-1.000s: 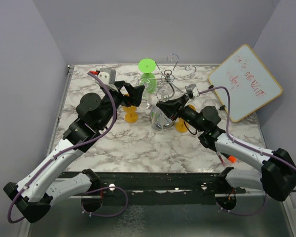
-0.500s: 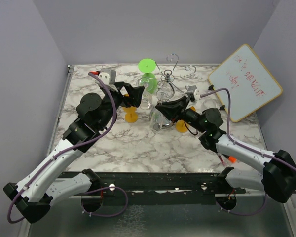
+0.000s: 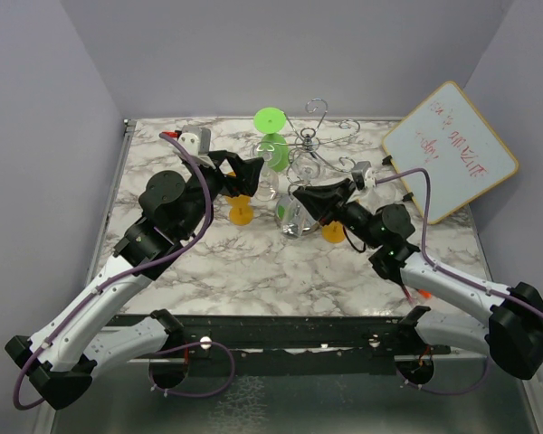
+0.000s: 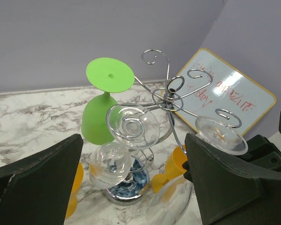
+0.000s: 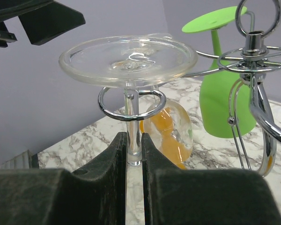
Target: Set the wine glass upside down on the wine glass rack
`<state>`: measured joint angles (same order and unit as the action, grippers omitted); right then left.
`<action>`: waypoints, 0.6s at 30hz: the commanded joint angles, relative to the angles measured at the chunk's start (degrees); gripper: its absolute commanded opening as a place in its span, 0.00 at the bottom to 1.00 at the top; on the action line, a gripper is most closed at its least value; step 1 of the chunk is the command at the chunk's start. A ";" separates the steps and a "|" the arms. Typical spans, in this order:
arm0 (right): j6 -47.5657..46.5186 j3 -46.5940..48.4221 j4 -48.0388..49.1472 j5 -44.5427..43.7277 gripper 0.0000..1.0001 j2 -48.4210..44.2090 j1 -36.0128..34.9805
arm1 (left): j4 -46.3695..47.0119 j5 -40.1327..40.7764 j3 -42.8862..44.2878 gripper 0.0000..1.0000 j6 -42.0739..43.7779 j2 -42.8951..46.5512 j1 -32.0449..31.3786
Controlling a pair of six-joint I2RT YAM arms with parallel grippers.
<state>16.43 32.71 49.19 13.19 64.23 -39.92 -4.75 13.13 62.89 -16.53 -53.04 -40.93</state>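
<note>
My right gripper [image 5: 134,150] is shut on the stem of a clear wine glass [image 5: 128,60], which it holds upside down. The stem passes through a curled hook [image 5: 131,104] of the chrome wine glass rack [image 5: 253,56], and the foot sits a little above that ring. From above, the glass bowl [image 3: 292,217] hangs below the right gripper [image 3: 300,194], in front of the rack [image 3: 308,140]. My left gripper [image 4: 133,183] stands open, facing the rack [image 4: 171,96] with nothing between its fingers. The held glass's foot [image 4: 221,135] shows at the right of that view.
A green glass [image 3: 271,122] and another clear glass [image 4: 110,164] hang upside down on the rack. Two orange glasses [image 3: 241,210] [image 3: 333,231] stand on the marble table by the rack's base. A whiteboard [image 3: 448,149] leans at the back right.
The right arm has swung its wrist a little to the right and brought the held glass closer to the rack. The left arm has not moved.
</note>
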 commanded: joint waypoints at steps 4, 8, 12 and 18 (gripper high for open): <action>-1.27 -0.54 -0.17 -3.61 0.04 0.20 -0.42 | -0.56 0.94 0.06 0.91 -0.60 0.77 0.17; -1.73 -1.19 -0.04 -3.96 0.07 0.55 -0.42 | -0.76 0.94 -0.05 0.91 -0.69 0.91 0.20; -1.99 -1.33 -0.46 -4.08 0.11 0.88 -0.42 | -0.78 0.95 -0.05 0.91 -0.69 0.93 0.15; -1.93 -1.44 -1.30 -4.06 0.22 1.25 -0.42 | -0.74 0.94 -0.05 0.91 -0.78 0.88 0.19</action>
<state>15.31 31.92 47.66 10.74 65.17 -40.03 -5.48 13.15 62.89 -16.91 -53.01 -40.93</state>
